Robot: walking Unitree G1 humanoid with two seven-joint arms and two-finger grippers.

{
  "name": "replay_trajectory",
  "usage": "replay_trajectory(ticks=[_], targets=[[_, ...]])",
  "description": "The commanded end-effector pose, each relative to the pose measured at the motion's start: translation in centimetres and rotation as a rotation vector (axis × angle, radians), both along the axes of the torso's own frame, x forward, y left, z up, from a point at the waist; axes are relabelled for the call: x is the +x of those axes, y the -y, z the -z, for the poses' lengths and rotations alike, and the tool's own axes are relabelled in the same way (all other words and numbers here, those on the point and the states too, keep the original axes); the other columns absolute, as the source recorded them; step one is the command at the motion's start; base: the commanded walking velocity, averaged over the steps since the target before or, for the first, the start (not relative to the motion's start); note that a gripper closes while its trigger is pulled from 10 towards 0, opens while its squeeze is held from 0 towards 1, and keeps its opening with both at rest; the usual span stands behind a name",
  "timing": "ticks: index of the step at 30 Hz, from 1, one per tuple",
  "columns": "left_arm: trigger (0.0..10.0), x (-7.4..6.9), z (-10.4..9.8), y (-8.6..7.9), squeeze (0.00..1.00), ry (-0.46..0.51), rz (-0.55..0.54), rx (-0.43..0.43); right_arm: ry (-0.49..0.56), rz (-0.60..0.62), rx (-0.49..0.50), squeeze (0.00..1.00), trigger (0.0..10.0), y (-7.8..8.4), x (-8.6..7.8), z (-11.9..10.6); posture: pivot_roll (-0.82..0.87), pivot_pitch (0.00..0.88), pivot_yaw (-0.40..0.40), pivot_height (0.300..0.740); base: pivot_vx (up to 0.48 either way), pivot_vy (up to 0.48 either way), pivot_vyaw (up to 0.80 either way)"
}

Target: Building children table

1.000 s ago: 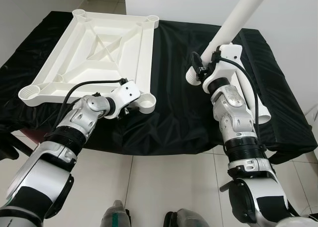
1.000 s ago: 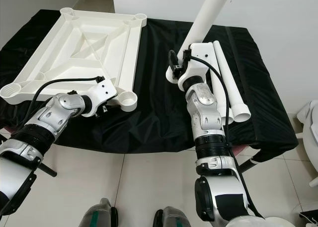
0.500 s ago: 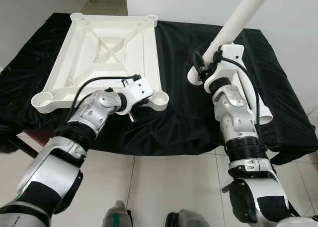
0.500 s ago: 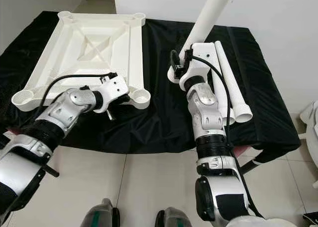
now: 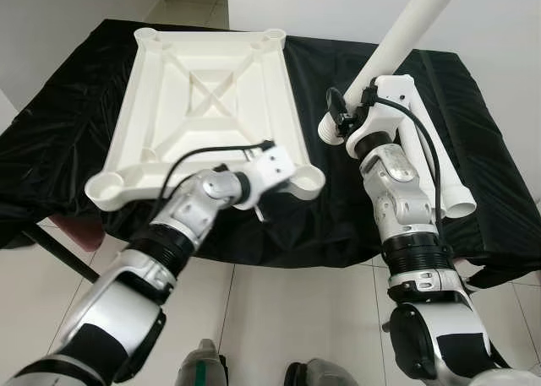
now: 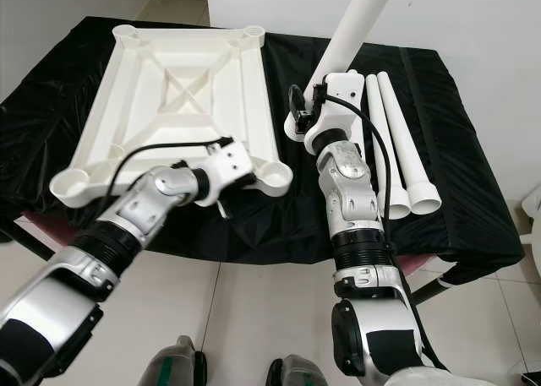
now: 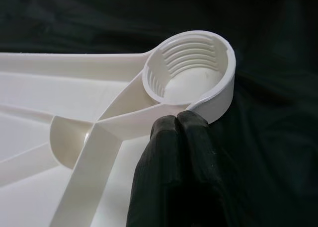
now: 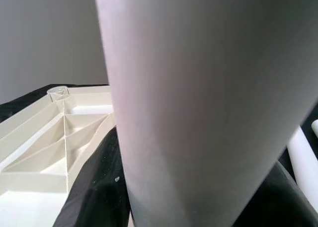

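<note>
My left pincer [image 7: 180, 118] pinches the upturned tabletop [image 5: 211, 90] beside its near corner socket [image 7: 191, 73]; my right pincer [image 6: 306, 107] grips one leg [image 5: 406, 31] raised alongside. No legs fitted; spare legs [image 6: 397, 141] lie to the right.

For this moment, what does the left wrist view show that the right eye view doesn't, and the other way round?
Left wrist view alone: the threaded ridges inside the corner socket and the left gripper's fingers pressed together on the rim beside it.

Right eye view alone: the right gripper holding one leg up at a slant, two spare legs lying on the black cloth, and both arms.

Both: the upside-down white tabletop on that cloth, gripped at its near corner.
</note>
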State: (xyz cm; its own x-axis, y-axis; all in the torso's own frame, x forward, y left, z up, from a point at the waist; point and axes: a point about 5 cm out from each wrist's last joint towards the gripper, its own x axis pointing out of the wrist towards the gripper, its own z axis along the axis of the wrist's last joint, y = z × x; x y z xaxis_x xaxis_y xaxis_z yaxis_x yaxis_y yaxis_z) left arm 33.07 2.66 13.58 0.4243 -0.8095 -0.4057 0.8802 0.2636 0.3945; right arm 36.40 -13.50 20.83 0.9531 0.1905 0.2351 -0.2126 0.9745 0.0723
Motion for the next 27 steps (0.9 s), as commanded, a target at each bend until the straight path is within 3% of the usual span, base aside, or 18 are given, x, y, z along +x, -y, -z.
replay_trajectory(ticks=[1,4,5,6,9,10,14,15,19,20,21,25,26,27], targets=[[3.1,-1.1,1.6,0.7,0.00,-0.067,0.052,0.044,0.028,0.004,0.002,0.00,10.0,0.0,0.0,-0.6,0.00,0.001,0.014,0.740,0.000,0.000,0.00],[3.5,-1.3,1.6,1.3,0.00,-0.067,0.062,0.034,0.029,0.003,0.003,0.00,10.0,0.0,0.0,-0.6,0.00,0.000,0.015,0.740,0.000,0.000,0.00],[8.0,-1.5,1.5,1.9,0.00,-0.065,0.069,0.025,0.027,0.002,0.005,0.00,10.0,-0.1,0.1,-0.6,0.00,0.000,0.016,0.740,0.000,0.000,0.00],[10.0,-1.6,1.4,2.3,0.00,-0.062,0.068,0.017,0.025,0.001,0.006,0.00,10.0,-0.1,0.1,-0.5,0.00,0.000,0.016,0.740,0.000,0.000,0.00],[10.0,-1.5,1.3,2.3,0.00,-0.058,0.053,0.010,0.023,-0.001,0.007,0.00,10.0,-0.1,0.0,-0.5,0.00,0.000,0.016,0.740,0.000,0.000,0.00],[10.0,-0.7,1.0,1.5,0.00,-0.039,-0.011,0.000,0.007,-0.005,0.006,0.00,10.0,-0.2,0.0,-0.2,0.00,0.000,0.016,0.740,0.000,0.000,0.00],[10.0,-0.1,0.7,0.3,0.00,-0.029,-0.062,-0.010,-0.015,-0.017,-0.008,0.00,10.0,-0.3,-0.1,0.1,0.00,0.000,0.016,0.740,0.000,0.000,0.00],[10.0,0.2,0.5,-0.2,1.00,-0.033,-0.090,-0.031,-0.025,-0.021,-0.014,0.00,10.0,-0.3,-0.1,0.3,0.00,0.000,0.016,0.740,0.000,0.000,0.00],[10.0,0.8,0.2,-1.9,1.00,-0.024,-0.144,-0.039,-0.044,-0.032,-0.026,0.00,10.0,-0.5,-0.1,0.7,0.01,0.000,0.007,0.740,0.000,0.000,0.00],[10.0,1.1,-0.1,-2.6,0.85,0.000,-0.171,-0.029,-0.055,-0.042,-0.036,0.00,10.0,-0.6,-0.1,0.9,0.01,0.000,0.004,0.740,0.000,0.000,0.00],[10.0,1.3,-0.2,-3.0,0.00,0.016,-0.190,-0.023,-0.063,-0.048,-0.043,0.00,10.0,-0.7,-0.1,1.0,0.01,0.000,0.002,0.740,0.000,0.000,0.00],[10.0,1.7,-0.9,-3.7,0.00,0.020,-0.239,-0.062,-0.072,-0.063,-0.057,0.00,10.0,-0.8,-0.2,1.2,0.01,0.000,-0.001,0.740,0.000,0.000,0.00],[10.0,1.9,-1.7,-4.0,0.00,0.028,-0.267,-0.121,-0.081,-0.081,-0.072,0.00,10.0,-1.1,-0.3,1.5,0.01,0.000,-0.004,0.740,0.000,0.000,0.00],[10.0,1.9,-1.7,-4.0,0.00,0.028,-0.267,-0.121,-0.081,-0.081,-0.072,0.00,10.0,-1.1,-0.3,1.5,0.01,0.000,-0.004,0.740,0.000,0.000,0.00]])
